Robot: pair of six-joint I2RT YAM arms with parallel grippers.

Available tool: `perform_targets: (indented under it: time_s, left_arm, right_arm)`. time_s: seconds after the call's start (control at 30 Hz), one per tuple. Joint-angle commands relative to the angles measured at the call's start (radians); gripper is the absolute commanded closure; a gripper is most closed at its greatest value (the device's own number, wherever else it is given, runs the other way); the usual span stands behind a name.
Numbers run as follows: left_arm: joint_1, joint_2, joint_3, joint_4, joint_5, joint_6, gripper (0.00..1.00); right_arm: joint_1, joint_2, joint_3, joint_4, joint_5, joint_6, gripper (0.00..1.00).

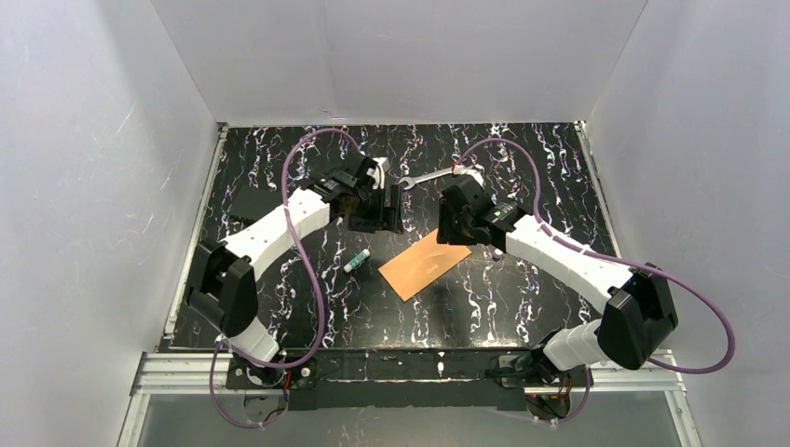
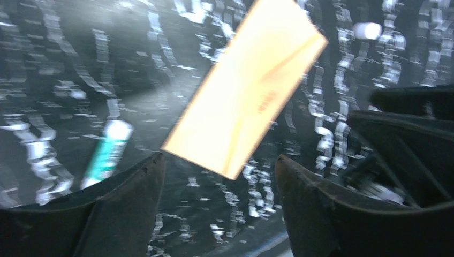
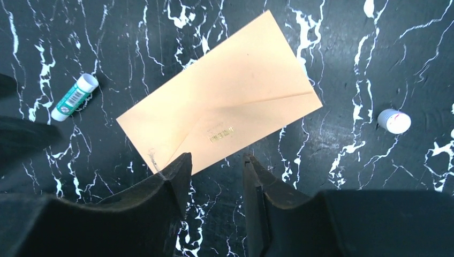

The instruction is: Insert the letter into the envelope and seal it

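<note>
One black marbled counter (image 1: 503,303) carries everything. Left end effector (image 2: 219,160) hovers over the far-centre, jaws wide apart, nothing between them. Right end effector (image 3: 217,160) hangs well above the envelope's far edge, jaws parted, gripping nothing.

Envelope (image 1: 425,264) lies flat mid-counter, angled, pointed flap folded down against the body. Wrench (image 1: 430,176) at the far side, unrelated. Glue stick (image 1: 357,262) just left of the envelope, apart from it. Small white cap (image 3: 394,121) to its right, well apart.

Step, as judged: sealing end, flap down and both arms off the paper. Next move probably calls for pressing along the flap to set it, or just clearing away.

Letter not visible anywhere; likely inside, can't confirm. Whether the flap is actually stuck, can't tell. Left wrist view is motion-blurred. In the top view both fingertip pairs are hard to make out.
</note>
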Motion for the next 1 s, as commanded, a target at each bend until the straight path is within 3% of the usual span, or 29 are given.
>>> perform_targets:
  time_s: [0.0,0.13,0.23,0.33,0.63,0.8,0.9,0.97]
  left_arm:
    - [0.009,-0.008,0.020,-0.193,-0.341,0.257,0.23]
    - [0.010,0.051,0.042,-0.262,-0.412,0.366,0.18]
    - [0.019,0.102,0.045,-0.284,-0.450,0.346,0.16]
    - [0.035,0.146,0.032,-0.257,-0.388,0.332,0.17]
    - [0.035,0.230,0.020,-0.232,-0.327,0.361,0.45]
    - [0.036,0.224,-0.019,-0.234,-0.302,0.356,0.49]
    - [0.035,0.235,-0.044,-0.224,-0.286,0.352,0.63]
    - [0.035,0.239,-0.055,-0.215,-0.287,0.353,0.67]
  right_arm:
    - [0.001,-0.017,-0.036,0.008,-0.023,0.095,0.52]
    - [0.001,-0.026,-0.051,0.008,-0.017,0.112,0.51]
    - [0.000,-0.034,-0.062,0.001,-0.010,0.112,0.51]
    - [-0.001,-0.036,-0.068,-0.004,-0.003,0.112,0.51]
    - [-0.004,-0.042,-0.074,-0.015,0.003,0.122,0.51]
    - [-0.004,-0.044,-0.083,-0.009,0.003,0.136,0.52]
    - [-0.004,-0.038,-0.083,-0.003,-0.006,0.140,0.53]
    - [-0.004,-0.034,-0.080,-0.005,-0.010,0.138,0.53]
